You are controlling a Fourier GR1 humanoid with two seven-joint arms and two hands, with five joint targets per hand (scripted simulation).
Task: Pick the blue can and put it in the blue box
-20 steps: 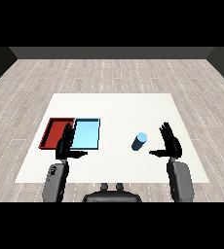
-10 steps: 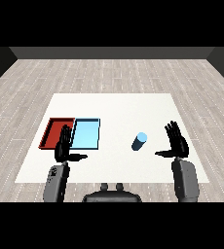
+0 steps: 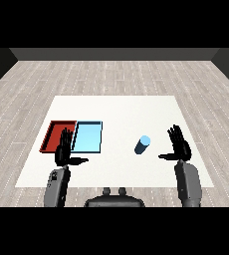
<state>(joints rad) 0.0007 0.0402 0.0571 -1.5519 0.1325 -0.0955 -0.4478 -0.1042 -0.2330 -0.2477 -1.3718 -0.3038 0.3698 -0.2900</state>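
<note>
The blue can (image 3: 142,145) stands upright; the right hand (image 3: 178,148) beside it and the left hand (image 3: 63,151) have straight, spread fingers.

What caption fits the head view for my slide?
Right hand open beside the blue can; red tray and light blue tray wait left.

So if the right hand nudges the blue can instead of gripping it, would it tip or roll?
Probably tips easily: the blue can stands upright, tall for its narrow base. Once down, its round side would likely roll on the flat table. The right hand is open, apart from it.
</note>
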